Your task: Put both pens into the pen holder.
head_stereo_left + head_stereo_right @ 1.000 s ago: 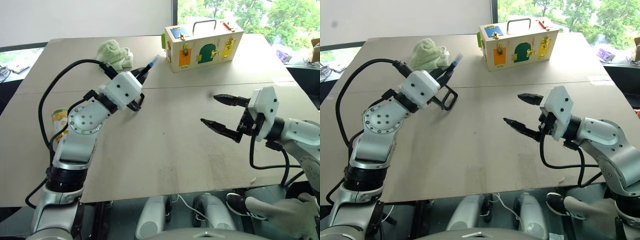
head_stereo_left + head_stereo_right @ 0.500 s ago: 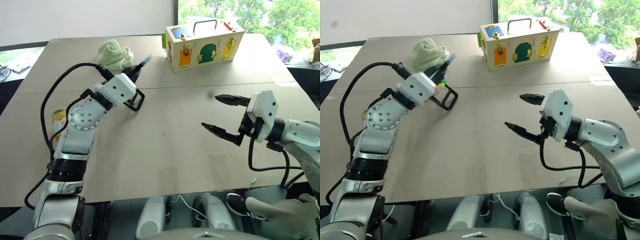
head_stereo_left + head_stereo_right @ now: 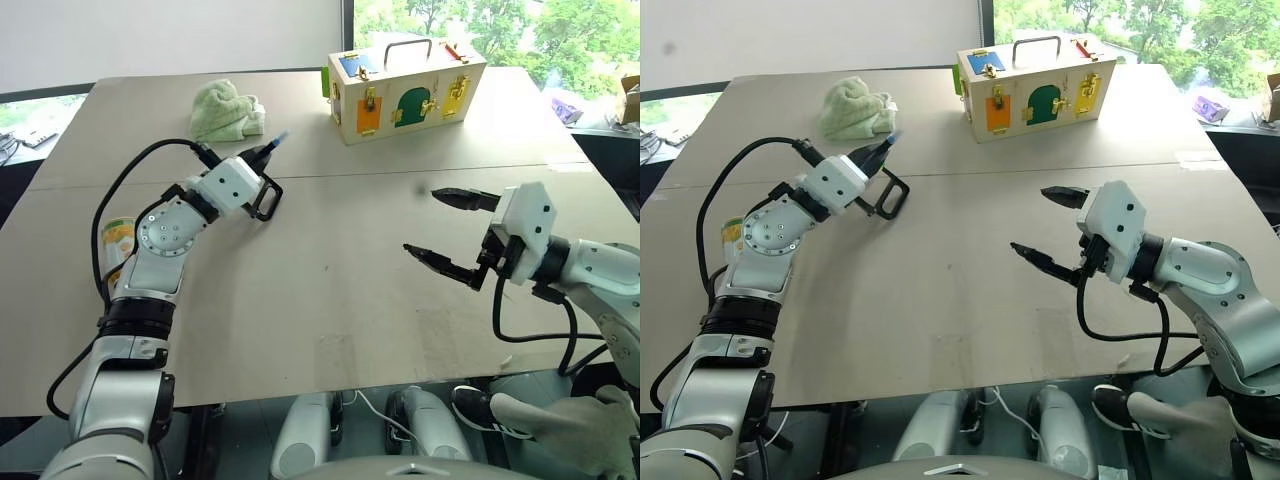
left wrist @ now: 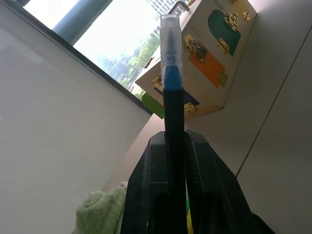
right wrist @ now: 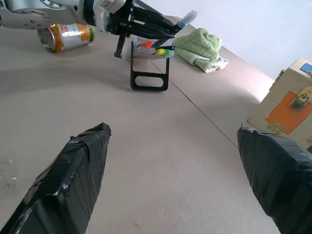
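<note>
Left gripper point(image 3: 268, 150) holds blue-ended pen point(image 4: 171, 87) above pen holder point(image 5: 150, 63).
Left jaws are pressed onto the pen's black body, blue end protruding, at upper left of the head view. Holder stands on the worktop point(image 3: 330, 270) just beneath, near the green cloth point(image 3: 226, 109). Right gripper point(image 3: 450, 232), centre right, has jaws spread wide and empty. Wooden box point(image 3: 405, 88) stands at upper centre.
</note>
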Action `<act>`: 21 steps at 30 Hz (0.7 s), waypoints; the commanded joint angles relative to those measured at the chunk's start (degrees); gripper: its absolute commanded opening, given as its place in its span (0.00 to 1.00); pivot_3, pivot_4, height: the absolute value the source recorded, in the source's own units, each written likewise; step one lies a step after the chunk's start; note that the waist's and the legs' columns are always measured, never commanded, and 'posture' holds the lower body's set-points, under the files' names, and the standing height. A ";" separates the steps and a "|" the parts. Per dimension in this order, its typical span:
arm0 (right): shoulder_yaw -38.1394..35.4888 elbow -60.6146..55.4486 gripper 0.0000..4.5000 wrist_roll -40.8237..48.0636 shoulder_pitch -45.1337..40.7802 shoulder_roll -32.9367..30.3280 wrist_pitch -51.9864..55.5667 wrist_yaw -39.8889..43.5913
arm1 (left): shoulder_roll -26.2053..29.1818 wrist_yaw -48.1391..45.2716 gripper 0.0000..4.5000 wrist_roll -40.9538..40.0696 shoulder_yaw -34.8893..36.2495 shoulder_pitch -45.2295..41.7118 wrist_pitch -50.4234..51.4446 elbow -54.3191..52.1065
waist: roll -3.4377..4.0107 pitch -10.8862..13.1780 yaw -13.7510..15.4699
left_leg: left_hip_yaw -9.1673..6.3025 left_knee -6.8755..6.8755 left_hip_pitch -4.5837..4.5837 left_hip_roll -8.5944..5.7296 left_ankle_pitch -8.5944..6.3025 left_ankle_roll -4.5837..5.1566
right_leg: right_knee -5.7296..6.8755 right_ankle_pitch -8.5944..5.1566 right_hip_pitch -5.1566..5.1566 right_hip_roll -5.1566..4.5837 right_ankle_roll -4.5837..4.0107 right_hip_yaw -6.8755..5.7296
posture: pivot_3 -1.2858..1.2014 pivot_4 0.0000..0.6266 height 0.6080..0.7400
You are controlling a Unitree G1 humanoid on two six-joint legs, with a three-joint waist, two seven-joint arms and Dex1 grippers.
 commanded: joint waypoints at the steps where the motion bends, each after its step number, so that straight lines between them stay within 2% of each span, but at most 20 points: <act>1: -0.90 -2.12 0.98 0.06 0.34 -0.06 -0.28 -0.42 | 1.27 1.77 0.00 -0.21 2.42 -0.70 0.88 -0.10 | 0.00 0.00 -0.02 | 0.00 0.01 0.00 0.00 0.00 0.01 | 0.00 0.00 0.00 0.00 0.00 0.00 | 0.52 0.24 1.00; 2: -0.87 -2.18 0.98 0.04 0.37 -0.01 -0.21 -0.47 | 1.58 2.07 0.00 -0.22 2.79 -0.48 1.41 0.01 | -0.01 -0.01 -0.05 | 0.00 0.01 0.00 0.00 -0.01 0.01 | 0.00 0.00 0.00 0.00 0.00 0.01 | 0.52 0.24 1.00; 4: -0.92 -2.29 1.00 0.10 0.44 0.06 -0.13 -0.54 | 2.62 1.30 0.20 -2.39 4.68 1.36 2.71 -0.74 | -0.01 0.00 -0.10 | 0.00 0.01 0.00 0.01 0.00 0.01 | 0.01 0.00 0.00 0.01 0.00 0.00 | 0.52 0.24 1.00; 5: -0.93 -2.24 1.00 0.18 0.39 0.16 -0.07 -0.61 | 3.07 0.88 0.24 -3.26 5.50 2.41 2.97 -1.56 | 0.00 0.00 -0.26 | 0.00 0.01 0.00 0.01 -0.01 0.01 | 0.01 0.00 0.00 0.01 0.00 0.00 | 0.52 0.24 1.00; 7: -0.82 -2.07 1.00 0.23 0.19 0.28 0.00 -0.67 | 3.51 0.38 0.43 -4.37 6.44 3.63 3.30 -2.93 | 0.00 0.00 -0.38 | 0.03 0.00 0.03 0.02 0.00 0.01 | 0.02 0.00 -0.01 0.02 0.00 0.04 | 0.52 0.24 1.00; 8: -0.78 -1.90 1.00 0.19 0.16 0.24 -0.08 -0.55 | 3.57 0.13 0.47 -4.86 6.84 4.16 3.23 -4.05 | 0.00 0.00 -0.29 | 0.03 0.00 0.04 0.02 0.00 0.00 | 0.02 0.00 -0.01 0.02 0.00 0.04 | 0.52 0.24 1.00; 9: -0.75 -1.62 1.00 0.03 0.26 0.09 -0.37 -0.24 | 3.33 0.06 0.61 -5.98 7.51 4.85 3.93 -6.26 | -0.01 0.00 -0.16 | 0.01 0.00 0.03 0.02 0.00 0.00 | 0.02 0.00 -0.01 0.01 0.00 0.02 | 0.52 0.24 1.00; 13: -0.92 -0.71 1.00 0.13 0.44 -0.01 -0.99 0.79 | 1.67 -4.34 0.98 -15.91 8.25 11.65 13.51 -22.96 | -0.04 -0.02 0.03 | -0.03 0.03 -0.03 0.00 -0.03 0.03 | -0.03 0.01 0.01 -0.08 0.00 -0.03 | 0.52 0.24 1.00; 18: -1.96 0.37 1.00 0.55 2.16 0.09 -1.39 1.75 | 3.86 -7.66 0.98 -38.22 8.47 26.80 41.40 -48.49 | -0.05 -0.03 -0.66 | 0.00 0.00 0.05 -0.03 -0.04 0.04 | -0.03 0.00 0.03 -0.16 0.00 0.06 | 0.52 0.24 1.00; 21: -4.19 2.13 1.00 -0.42 6.29 -0.76 -2.02 2.25 | 5.26 -7.95 0.98 -43.56 10.99 37.66 49.71 -55.12 | 0.01 -0.07 -0.88 | -0.01 -0.03 0.09 0.02 -0.04 0.02 | -0.01 -0.01 0.03 -0.09 0.01 0.04 | 0.52 0.24 1.00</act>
